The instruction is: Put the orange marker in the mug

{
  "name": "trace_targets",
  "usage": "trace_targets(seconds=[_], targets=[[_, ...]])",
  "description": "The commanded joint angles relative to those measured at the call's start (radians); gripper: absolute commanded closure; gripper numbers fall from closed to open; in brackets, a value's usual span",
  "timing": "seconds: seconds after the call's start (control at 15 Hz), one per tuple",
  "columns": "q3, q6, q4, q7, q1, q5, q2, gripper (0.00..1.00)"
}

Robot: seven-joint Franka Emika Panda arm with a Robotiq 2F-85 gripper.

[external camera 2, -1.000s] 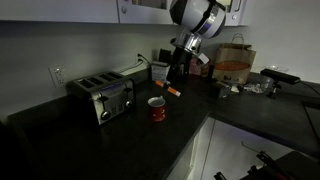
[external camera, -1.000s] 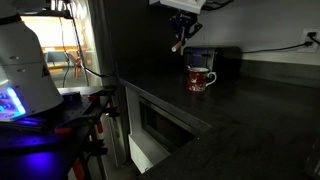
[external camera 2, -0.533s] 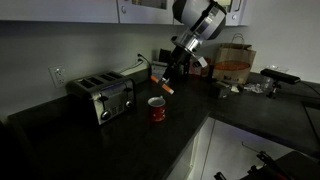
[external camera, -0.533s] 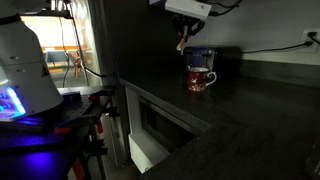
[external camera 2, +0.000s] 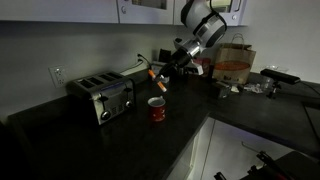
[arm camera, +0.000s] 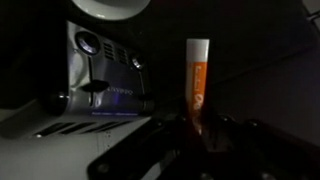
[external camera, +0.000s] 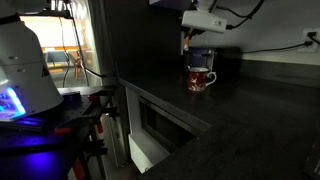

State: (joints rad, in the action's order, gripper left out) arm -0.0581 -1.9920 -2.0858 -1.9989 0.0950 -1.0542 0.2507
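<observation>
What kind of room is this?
Most likely a kitchen: a toaster sits on a dark counter, cupboards hang above, and a mug stands nearby. The hand holds an orange marker.

Arm point(external camera 2: 200, 18) raised, hand point(external camera 2: 163, 72) clamped, angled downward

Dim all round here. In an exterior view the worktop point(external camera: 250, 120) is almost black; warm light spills from a bright opening point(external camera: 60, 45) far left, and a blue glow point(external camera: 10, 102) sits low in the corner. In an exterior view the wall point(external camera 2: 90, 45) is softly, evenly lit. Wrist view: murky, soft-focused, the orange marker point(arm camera: 197, 85) brightest, the claw point(arm camera: 196, 140) a blurred dark mass.
</observation>
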Motion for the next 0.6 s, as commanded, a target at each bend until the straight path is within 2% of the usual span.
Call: trace_targets(seconds=[0.0,0.27,0.53], targets=[[0.011,0.175,0.095,-0.141,0.023,-0.048,0.099,0.95],[0.010,0.371,0.208,-0.245,0.049,-0.041,0.222,0.95],[0.009,0.539,0.369,-0.299,0.066,-0.019,0.378,0.95]])
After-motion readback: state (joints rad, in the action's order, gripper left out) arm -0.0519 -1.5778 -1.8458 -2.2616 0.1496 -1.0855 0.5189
